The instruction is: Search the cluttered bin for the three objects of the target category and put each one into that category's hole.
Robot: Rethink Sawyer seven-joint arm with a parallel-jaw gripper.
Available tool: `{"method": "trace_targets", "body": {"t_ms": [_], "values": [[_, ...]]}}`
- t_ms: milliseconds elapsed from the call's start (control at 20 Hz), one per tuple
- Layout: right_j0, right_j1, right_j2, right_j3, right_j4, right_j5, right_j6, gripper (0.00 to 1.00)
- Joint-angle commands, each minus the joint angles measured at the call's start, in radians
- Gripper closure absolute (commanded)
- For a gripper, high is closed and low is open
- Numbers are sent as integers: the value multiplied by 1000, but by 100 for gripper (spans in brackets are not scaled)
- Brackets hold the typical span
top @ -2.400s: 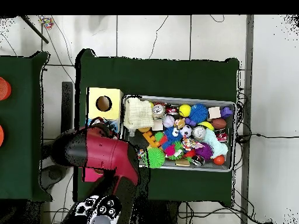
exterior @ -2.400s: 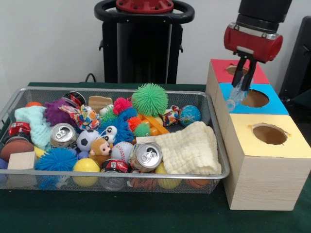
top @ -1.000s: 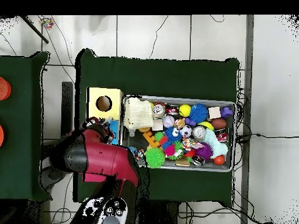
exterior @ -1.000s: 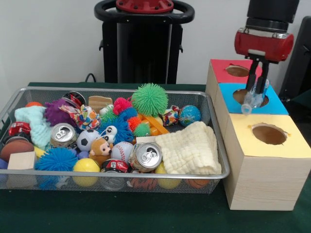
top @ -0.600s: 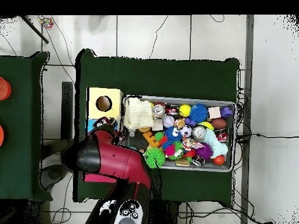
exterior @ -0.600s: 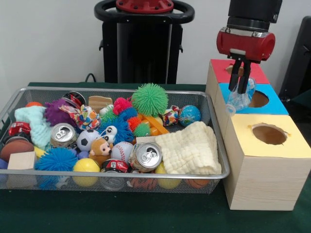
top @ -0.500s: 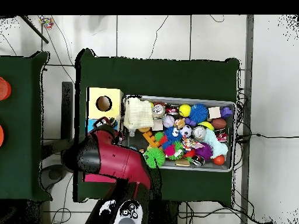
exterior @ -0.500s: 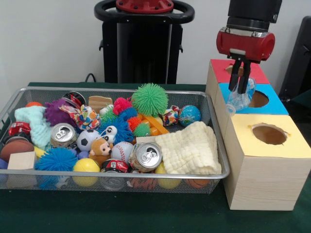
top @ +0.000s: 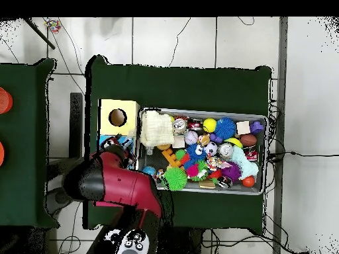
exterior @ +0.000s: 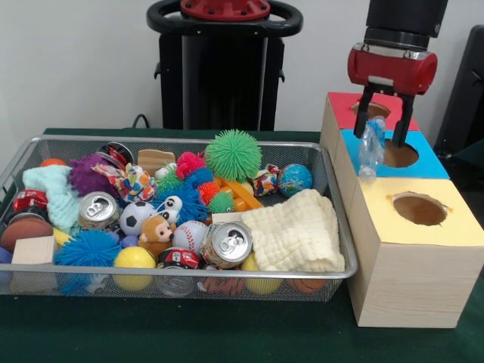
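Pincer (exterior: pixel 382 128) hangs above the blue box (exterior: pixel 423 160) with its fingers spread apart, holding nothing. A crumpled clear plastic bottle (exterior: pixel 370 147) sits just under the left finger, at the rim of the blue box's hole. The mesh bin (exterior: pixel 336 227) beside it is packed with toys.

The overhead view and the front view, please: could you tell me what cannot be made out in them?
- Overhead view: the arm covers the red box, most of the blue box and the gripper.
- Front view: whether the clear bottle touches a finger is unclear.
- Front view: the towel hides whatever lies beneath it.
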Motion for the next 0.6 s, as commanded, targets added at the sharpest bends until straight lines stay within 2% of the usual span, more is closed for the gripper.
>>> {"method": "trace_targets", "body": {"t_ms": [50,150,400,600], "values": [[57,96,-1,-1,-13,61,150,0],[67,100,1,-4,-3,60,155,0],[36,63,77,40,2,19,135,0],[45,68,80,39,-4,0,134,0]]}}
